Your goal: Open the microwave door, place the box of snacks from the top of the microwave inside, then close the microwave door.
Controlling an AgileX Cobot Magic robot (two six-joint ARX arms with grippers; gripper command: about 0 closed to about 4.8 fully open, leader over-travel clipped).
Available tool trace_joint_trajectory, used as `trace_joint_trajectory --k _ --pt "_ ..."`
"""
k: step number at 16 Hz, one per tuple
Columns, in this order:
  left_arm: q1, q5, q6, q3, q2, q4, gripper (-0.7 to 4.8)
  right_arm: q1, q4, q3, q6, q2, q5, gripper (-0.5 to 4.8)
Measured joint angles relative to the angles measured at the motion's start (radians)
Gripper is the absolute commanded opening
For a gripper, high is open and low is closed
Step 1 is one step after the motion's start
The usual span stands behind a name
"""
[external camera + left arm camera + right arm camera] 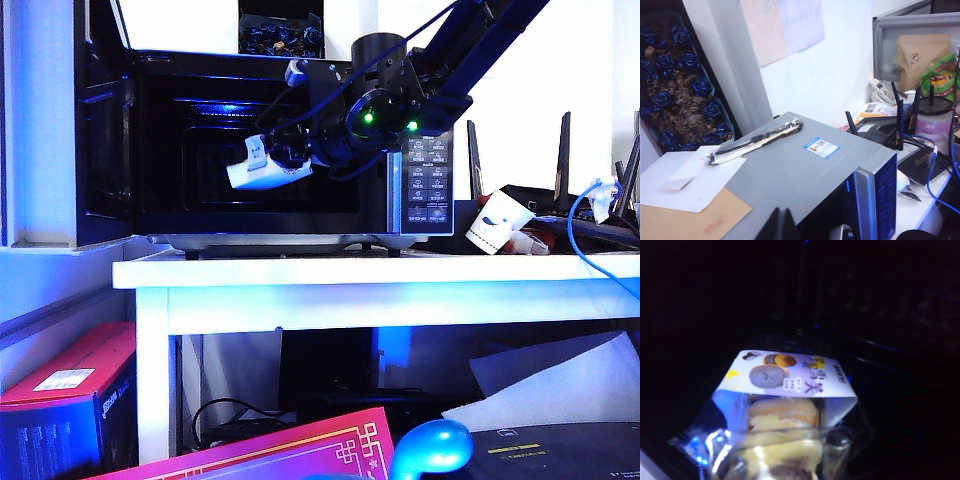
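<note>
- Right end effector [285, 160] grips the box of snacks [262, 170] at the mouth of the microwave [300, 140]; early release risks it tipping out.
- Left end effector [780, 225] above the microwave's top; it is shut and empty.
- Microwave door [100, 140] open.

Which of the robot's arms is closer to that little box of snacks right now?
The right. Its end effector holds the box of snacks in the open microwave cavity. The left end effector is over the microwave's top, apart from the box.
</note>
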Motion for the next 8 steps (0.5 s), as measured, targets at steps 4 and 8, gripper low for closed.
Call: trace_joint_trajectory --k 4,8 --pt "0.000 0.000 0.000 0.000 0.000 0.000 -0.05 0.003 -0.027 -0.001 0.003 0.001 0.000 2.11" --pt "0.000 0.000 0.000 0.000 0.000 -0.002 -0.05 0.005 -0.003 -0.001 0.008 0.018 0.021 2.11"
